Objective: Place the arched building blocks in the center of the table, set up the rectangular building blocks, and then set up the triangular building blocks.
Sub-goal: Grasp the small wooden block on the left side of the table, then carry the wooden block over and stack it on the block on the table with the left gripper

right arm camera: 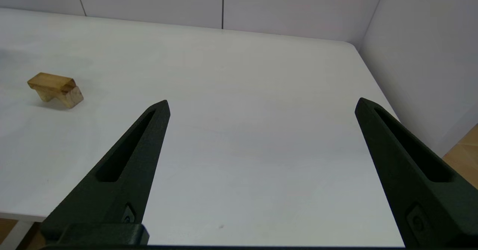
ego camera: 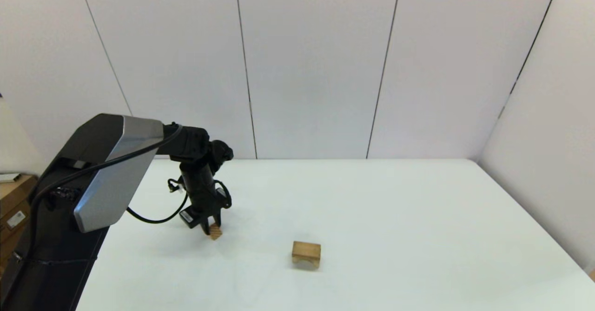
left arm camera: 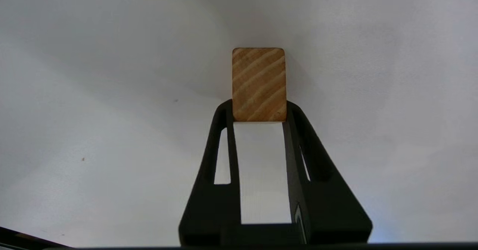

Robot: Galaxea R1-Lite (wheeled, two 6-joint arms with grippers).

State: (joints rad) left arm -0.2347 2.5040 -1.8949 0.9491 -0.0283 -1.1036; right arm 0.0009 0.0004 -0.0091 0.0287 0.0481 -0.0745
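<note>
The triangular block (left arm camera: 258, 83), a small tan wedge with dark diagonal grain stripes, is pinched between the tips of my left gripper (left arm camera: 259, 110). In the head view that left gripper (ego camera: 211, 225) points down at the table's (ego camera: 418, 218) left part, with the wedge (ego camera: 215, 231) at or just above the surface. The arched block (ego camera: 306, 255) stands near the table's middle, to the right of the wedge and apart from it. A darker flat piece, seemingly the rectangular plank (right arm camera: 50, 81), lies on top of the arched block (right arm camera: 73, 96). My right gripper (right arm camera: 261, 102) hangs open and empty over the near right part of the table.
White wall panels close off the table's far side and right side. The table's rounded far-right corner (right arm camera: 351, 44) shows in the right wrist view. A brown cabinet (ego camera: 11, 208) stands beyond the left edge, behind my left arm (ego camera: 111, 171).
</note>
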